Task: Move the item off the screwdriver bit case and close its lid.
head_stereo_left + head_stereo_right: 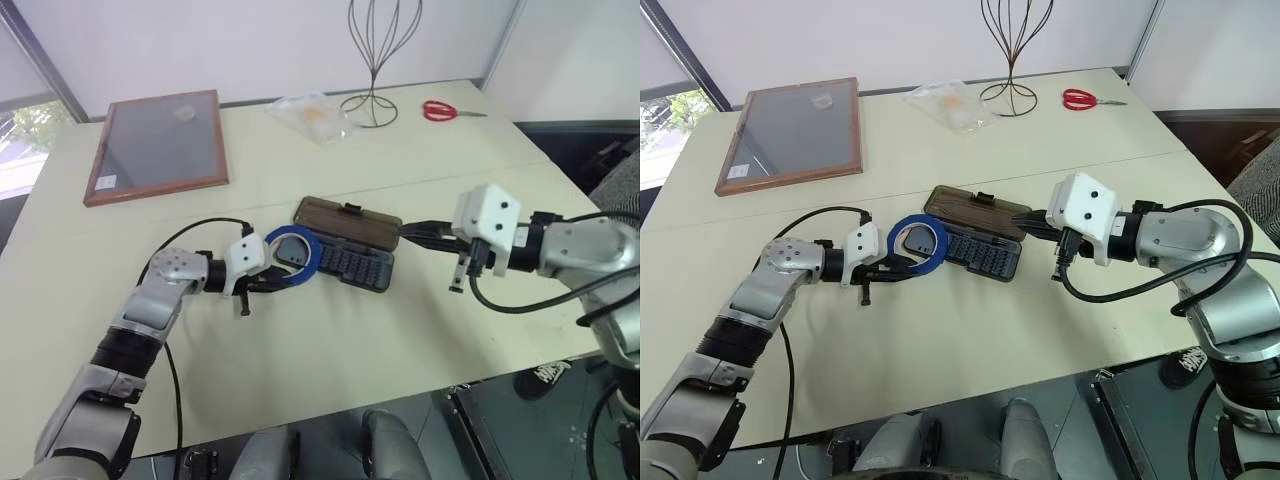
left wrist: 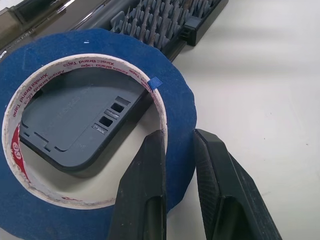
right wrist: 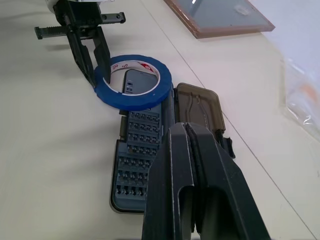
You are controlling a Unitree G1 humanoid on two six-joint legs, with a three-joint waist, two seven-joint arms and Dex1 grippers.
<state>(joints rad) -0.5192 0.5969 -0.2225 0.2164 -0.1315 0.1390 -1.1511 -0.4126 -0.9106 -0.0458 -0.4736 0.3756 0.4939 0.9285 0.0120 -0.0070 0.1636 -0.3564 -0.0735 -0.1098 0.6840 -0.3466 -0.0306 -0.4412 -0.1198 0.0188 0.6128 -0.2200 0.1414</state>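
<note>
The flat ring-shaped roll of blue tape with a pale inner core [image 1: 918, 243] lies on the left end of the dark grey rectangular plastic screwdriver bit case [image 1: 980, 256], partly overhanging onto the cream table [image 1: 970, 350], with a corner of the case showing through its hole. The case's smoky brown translucent lid [image 1: 975, 213] is swung open and lies flat on the table on the far side of the tray of bits. The left pincer [image 2: 176, 150] comes in from the robot's left, pointing to the right and slightly down, and its two black fingers straddle the near-left wall of the ring, one finger inside the hole and the other outside; they have pinched in around that wall and appear to be gripping it, though firm contact cannot be fully confirmed. The case's long axis runs left to right across the table, so the tape sits at the end nearest the left arm, and the way off the case is back toward the left, over bare table. The right pincer [image 3: 192, 150] is closed and empty, hovering just beyond the right end of the case and pointing along it toward the lid. The left arm is clearly the nearer one for carrying the tape off; the right looks better placed to fold the lid over afterwards.
</note>
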